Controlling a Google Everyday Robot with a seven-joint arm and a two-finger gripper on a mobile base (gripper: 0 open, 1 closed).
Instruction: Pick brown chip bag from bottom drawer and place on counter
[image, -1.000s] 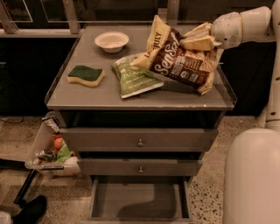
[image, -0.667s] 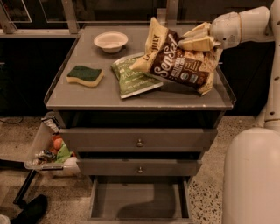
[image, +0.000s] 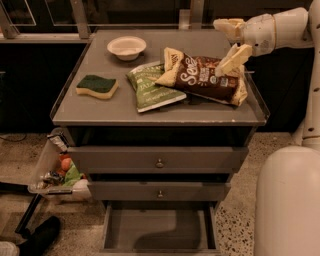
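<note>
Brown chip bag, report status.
Gripper open, over bag's right end. Brown chip bag flat on counter, overlapping green chip bag. Bottom drawer open.

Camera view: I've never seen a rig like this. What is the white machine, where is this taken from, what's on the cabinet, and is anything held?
The white machine is a mobile robot with one arm; its body fills the lower right. The single view looks down at the front of a grey drawer cabinet; where the camera is mounted cannot be told. The arm ends in a two-finger gripper, over the counter's right rear, fingers spread open, holding nothing. Its lower finger is at the brown bag, which lies flat, its left end overlapping a green bag. Also there: a bowl and a sponge. The bottom drawer stands open.
</note>
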